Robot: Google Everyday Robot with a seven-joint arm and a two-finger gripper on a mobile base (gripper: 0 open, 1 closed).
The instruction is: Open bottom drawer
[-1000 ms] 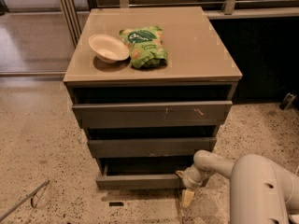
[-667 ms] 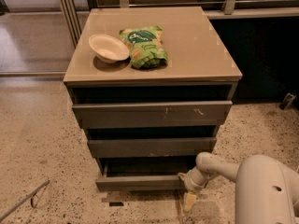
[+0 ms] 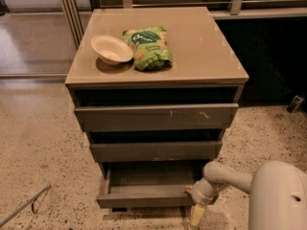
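The dark grey-olive, handleless bottom drawer (image 3: 144,200) sits lowest of the three fronts under the front edge of the tan-topped counter (image 3: 206,51). It stands partly out, showing its shallow grey tray. The robot's pale gripper (image 3: 195,209) is at the right end of that drawer front, low down below the counter's front right corner. It is open, not clenched on the panel; whether it is hooked or only resting against it, I cannot tell.

Because the contact is at one end, the pull should probably run straight out, square to the front edge, so the drawer does not skew and bind. A slow, level pull also seems wise, with the arm kept below the plain middle drawer front (image 3: 153,151).
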